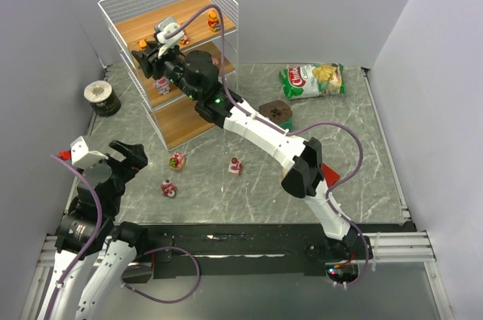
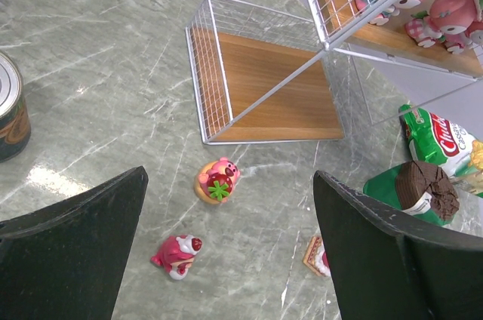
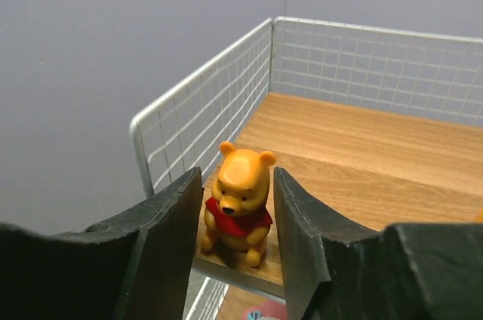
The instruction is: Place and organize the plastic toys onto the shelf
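Observation:
The shelf (image 1: 192, 4) stands at the back left; its bottom tier shows in the left wrist view (image 2: 272, 86). My right gripper (image 1: 149, 52) reaches to the top tier (image 3: 362, 146) and is opening around a yellow bear in a red shirt (image 3: 240, 199), which sits at the tier's edge. Another orange toy (image 1: 214, 20) stands on the top tier. Pink toys (image 2: 453, 18) stand on the middle tier. On the table lie a pink strawberry toy (image 2: 218, 180), a red-pink toy (image 2: 177, 253) and a cake toy (image 2: 317, 254). My left gripper (image 2: 230, 252) hangs open above them.
A green chip bag (image 1: 313, 78) and a brown chocolate piece (image 1: 276, 112) lie right of the shelf. A can (image 1: 102, 97) stands at the left wall. A red box (image 1: 330, 176) lies under my right arm. Grey walls close three sides.

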Motion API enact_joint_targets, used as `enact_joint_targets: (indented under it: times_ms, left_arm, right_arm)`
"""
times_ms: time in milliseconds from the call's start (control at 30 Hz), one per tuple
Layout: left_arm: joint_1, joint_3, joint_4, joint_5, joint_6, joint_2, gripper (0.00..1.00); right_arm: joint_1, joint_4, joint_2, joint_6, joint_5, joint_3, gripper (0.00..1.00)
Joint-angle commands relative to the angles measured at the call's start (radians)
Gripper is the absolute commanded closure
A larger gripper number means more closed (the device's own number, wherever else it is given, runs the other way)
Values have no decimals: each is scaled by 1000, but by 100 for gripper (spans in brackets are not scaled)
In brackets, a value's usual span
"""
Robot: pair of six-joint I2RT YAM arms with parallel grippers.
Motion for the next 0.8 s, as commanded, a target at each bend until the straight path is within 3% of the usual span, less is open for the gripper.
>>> enact_joint_targets:
  times_ms: [0, 300, 467, 767]
  left_arm:
    - [4, 1, 27, -5, 13, -4, 4]
    - [4, 1, 27, -6, 13, -2, 4]
    - [4, 1, 27, -5, 13, -1, 4]
    - [4, 1, 27, -6, 13, -1, 4]
  right_arm:
    - [3, 10, 27, -8, 17, 47, 49]
    - [3, 36, 24, -13, 23, 47, 46]
    - [3, 37, 3, -27, 29, 24, 30]
    - [3, 66, -91, -39, 24, -73, 24]
